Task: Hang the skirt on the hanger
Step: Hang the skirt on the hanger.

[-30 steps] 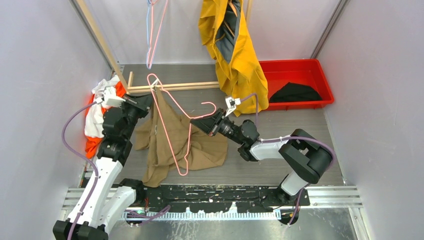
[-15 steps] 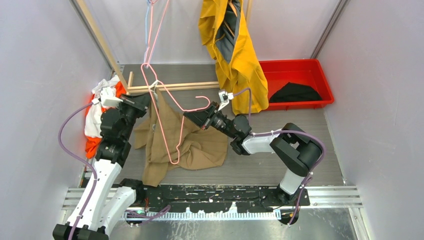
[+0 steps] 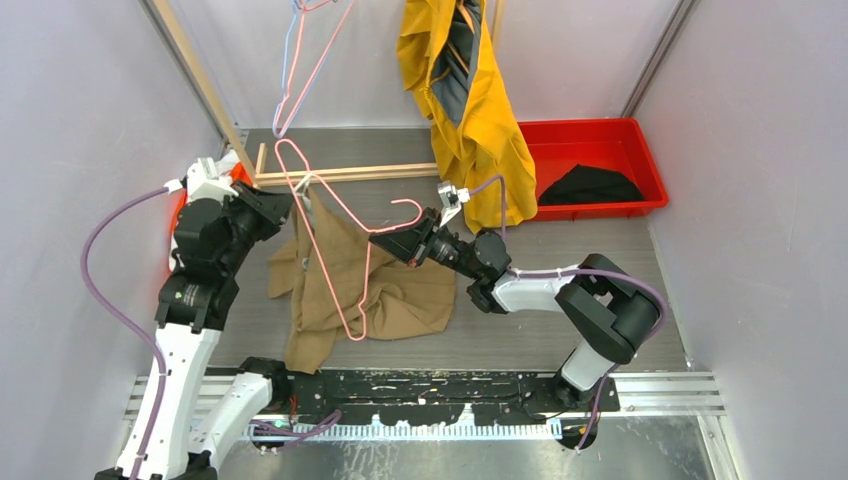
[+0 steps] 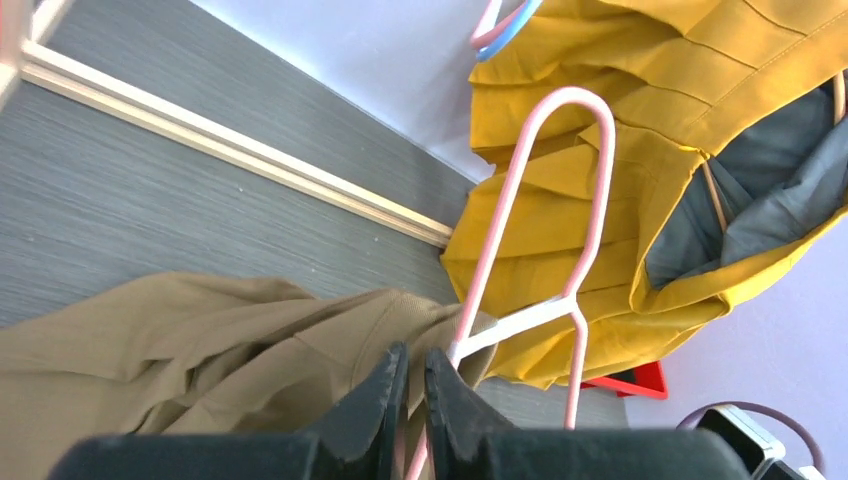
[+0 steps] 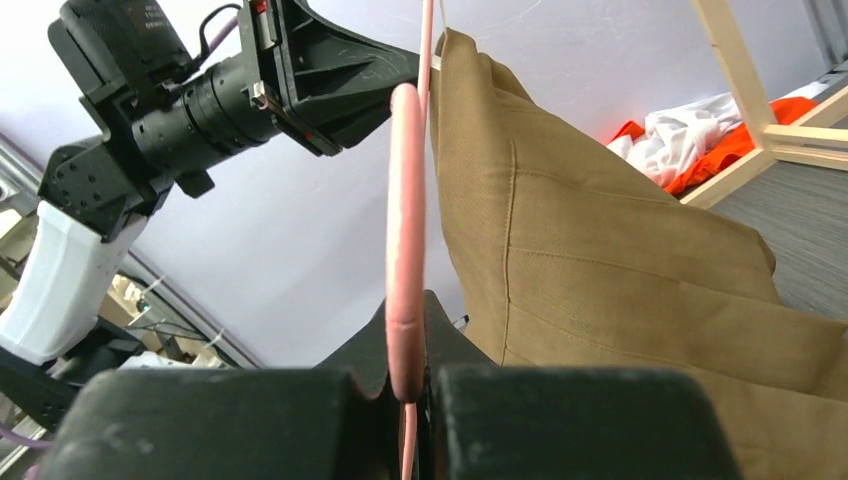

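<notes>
I see the desk (image 3: 560, 290) with the brown skirt (image 3: 400, 300) mostly heaped on it, one edge raised against the pink hanger (image 5: 405, 200). Right tool (image 3: 383, 241) clamped on the hanger wire. Left tool (image 4: 412, 360) jaws nearly together at that raised edge; can't tell if gripping.

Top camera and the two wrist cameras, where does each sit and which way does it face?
Top external: above and behind, looking down on left arm, right arm, skirt, pink hanger.
Left wrist: on the left arm, facing the back wall; its fingers show.
Right wrist: on the right arm, facing the left arm; its fingers show.
Shared: skirt and hanger in all.
</notes>
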